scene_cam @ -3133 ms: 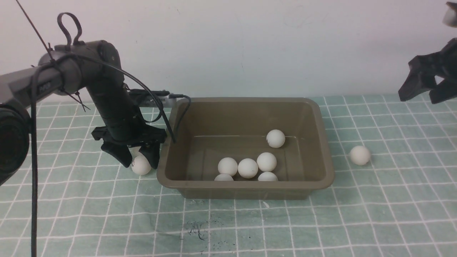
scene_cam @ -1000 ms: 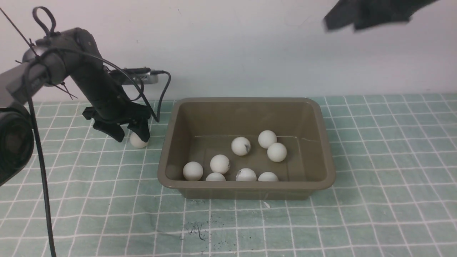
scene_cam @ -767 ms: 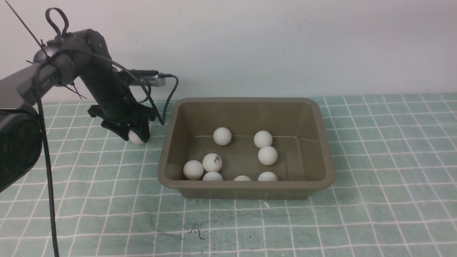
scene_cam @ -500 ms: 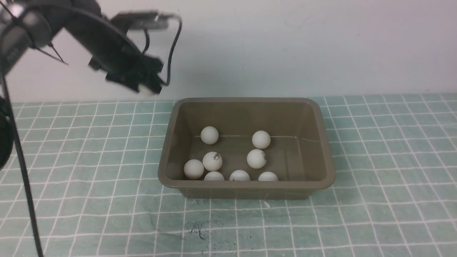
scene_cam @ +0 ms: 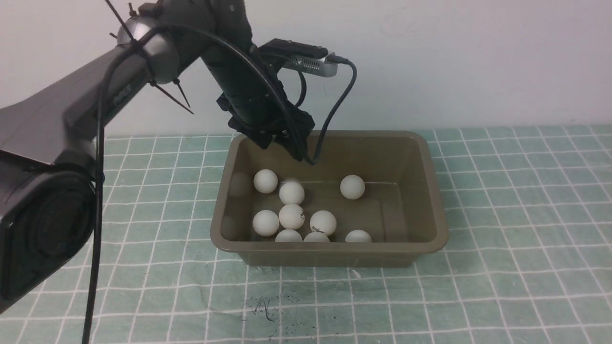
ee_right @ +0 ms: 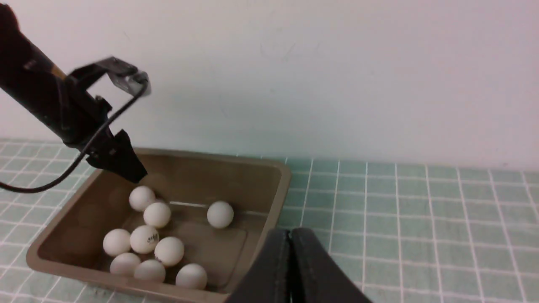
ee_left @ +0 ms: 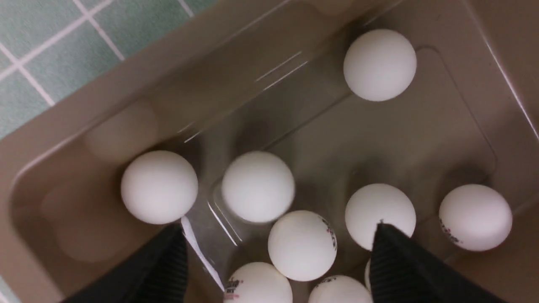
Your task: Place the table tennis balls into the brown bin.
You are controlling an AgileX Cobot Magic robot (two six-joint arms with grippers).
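The brown bin (scene_cam: 330, 247) stands mid-table with several table tennis balls lying in it, most bunched at its front left (scene_cam: 291, 216). One ball (scene_cam: 291, 192) under my left gripper looks blurred. My left gripper (scene_cam: 283, 145) hangs open over the bin's back-left part with nothing between its fingers. In the left wrist view the two fingertips (ee_left: 381, 235) stand wide apart above the balls (ee_left: 301, 245), with the blurred ball (ee_left: 257, 186) just past them. The right wrist view shows my right gripper (ee_right: 289, 232) shut and empty, away from the bin (ee_right: 283, 185).
A green checked cloth (scene_cam: 516, 200) covers the table, with a white wall behind. The left wrist camera and its black cable (scene_cam: 334, 102) hang over the bin's back rim. Dark scuff marks (scene_cam: 263, 306) lie on the cloth in front of the bin.
My left gripper shut on a ball on the cloth left of the bin, lifted it, swung right over the bin and opened. The right arm has left the front view.
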